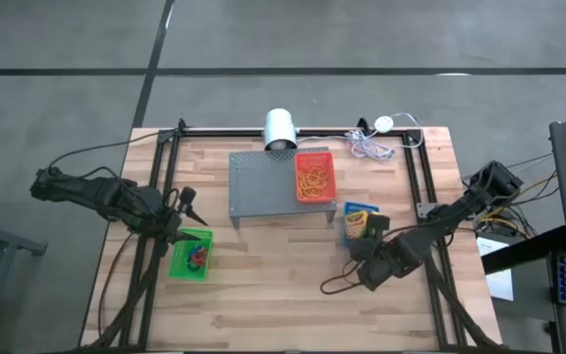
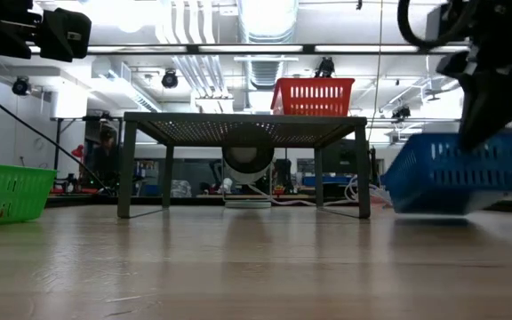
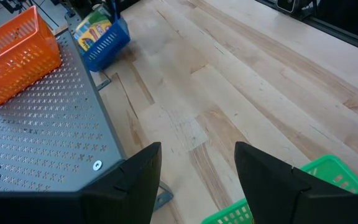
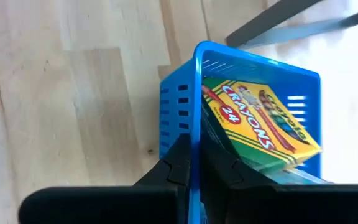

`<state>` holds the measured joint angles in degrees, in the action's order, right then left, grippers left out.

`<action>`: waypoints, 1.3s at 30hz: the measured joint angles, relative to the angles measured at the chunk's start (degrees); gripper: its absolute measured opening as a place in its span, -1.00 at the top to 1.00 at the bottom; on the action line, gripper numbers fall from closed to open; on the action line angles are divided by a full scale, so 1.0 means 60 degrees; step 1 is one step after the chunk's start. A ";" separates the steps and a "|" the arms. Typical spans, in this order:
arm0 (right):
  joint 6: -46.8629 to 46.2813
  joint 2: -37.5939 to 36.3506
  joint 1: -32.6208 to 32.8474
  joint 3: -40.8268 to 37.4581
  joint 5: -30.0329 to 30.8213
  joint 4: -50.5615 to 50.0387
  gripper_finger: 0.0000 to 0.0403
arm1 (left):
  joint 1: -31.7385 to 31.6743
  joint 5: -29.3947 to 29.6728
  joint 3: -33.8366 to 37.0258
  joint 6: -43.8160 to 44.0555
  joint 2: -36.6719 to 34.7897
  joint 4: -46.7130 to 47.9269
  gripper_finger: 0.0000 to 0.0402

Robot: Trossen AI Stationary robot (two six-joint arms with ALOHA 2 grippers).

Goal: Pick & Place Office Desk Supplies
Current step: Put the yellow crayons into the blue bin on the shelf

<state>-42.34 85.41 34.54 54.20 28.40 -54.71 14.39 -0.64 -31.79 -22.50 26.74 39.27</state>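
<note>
Two hands on scene, right one working: right hand [image 4: 191, 163] has its fingers pressed together on the rim wall of the blue basket [image 4: 179, 112], pinching the plastic edge, one finger inside and one outside. Crayon box [image 4: 260, 121] lies tilted inside that basket, label up, leaning on the far wall. In the low view the blue basket [image 2: 456, 173] looks tipped and partly off the counter [image 2: 238, 267], so I judge the step as moving or repositioning the basket with the crayons already placed in it. Basket sits right of the grey perforated stand [image 1: 263, 184], which carries the red basket [image 1: 314, 177] with tan rubber bands [image 1: 312, 180] in it. Left hand [image 3: 197, 180] hangs spread, holding nothing, to the left of the stand, above the green basket [image 1: 191, 255] with small red and blue bands [image 1: 198, 257] inside. Next move calls for keeping the basket level enough that the crayon box does not slide out, then setting it flat before letting go.
</note>
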 joint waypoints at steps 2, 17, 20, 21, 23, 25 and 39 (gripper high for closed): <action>0.0172 0.0000 0.0000 0.0229 0.0096 -0.0230 0.94 | 0.0000 -0.0004 0.0000 0.0000 0.0000 0.0000 -0.04; 0.0669 0.0924 0.0021 0.1628 0.0732 -0.2190 0.95 | 0.0004 -0.0004 0.0000 0.0000 0.0004 0.0000 -0.04; 0.0626 0.1585 0.0040 0.2449 0.0717 -0.3073 0.95 | 0.0000 -0.0003 0.0000 0.0000 0.0004 0.0000 -0.04; 0.0589 0.1796 0.0070 0.2726 0.0720 -0.3290 0.95 | 0.0001 -0.0004 0.0000 0.0000 0.0004 0.0000 -0.04; 0.0371 0.2153 0.0080 0.3344 0.0725 -0.3608 0.95 | 0.0003 0.0000 0.0000 0.0000 0.0004 0.0003 -0.04; 0.0129 0.2379 0.0114 0.3968 0.0656 -0.3863 0.95 | 0.0001 -0.0004 -0.0002 0.0000 0.0004 0.0000 -0.04; 0.0711 0.2838 0.0145 0.7611 0.0160 -0.4808 0.95 | 0.0004 -0.0004 -0.0001 0.0000 0.0000 0.0000 -0.04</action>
<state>-38.08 102.43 35.42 99.86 29.36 -83.56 14.41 -0.67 -31.79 -22.50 26.74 39.27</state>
